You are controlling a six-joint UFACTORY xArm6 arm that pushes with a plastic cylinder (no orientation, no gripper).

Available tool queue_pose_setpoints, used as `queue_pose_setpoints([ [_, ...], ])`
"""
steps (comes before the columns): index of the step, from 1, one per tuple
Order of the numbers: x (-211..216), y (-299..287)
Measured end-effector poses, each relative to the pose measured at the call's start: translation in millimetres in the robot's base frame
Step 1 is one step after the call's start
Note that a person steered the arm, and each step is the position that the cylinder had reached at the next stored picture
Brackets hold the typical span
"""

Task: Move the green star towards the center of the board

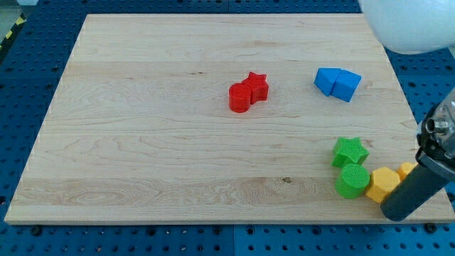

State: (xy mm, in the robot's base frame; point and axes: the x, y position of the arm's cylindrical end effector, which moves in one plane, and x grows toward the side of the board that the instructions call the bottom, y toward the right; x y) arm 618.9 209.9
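Note:
The green star lies near the board's right edge, in the lower right of the view. A green cylinder touches it from just below. My dark rod comes in from the right edge and slants down to the left. My tip rests at the board's bottom right, just below a yellow block. It is to the right of and below the green star, with the green cylinder and the yellow block between them.
A second yellow block is partly hidden behind the rod. A red cylinder and a red star touch near the centre of the wooden board. Two blue blocks sit together at the upper right.

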Motion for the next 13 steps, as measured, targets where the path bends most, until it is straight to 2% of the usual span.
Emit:
queue_pose_setpoints([
  [1, 0, -18],
  [3, -44, -38],
  [4, -47, -38],
  [5, -22, -25],
  [8, -59, -12],
  [9, -70, -20],
  [10, -76, -53],
  [11, -94, -51],
  [12, -72, -47],
  [13, -109, -47],
])
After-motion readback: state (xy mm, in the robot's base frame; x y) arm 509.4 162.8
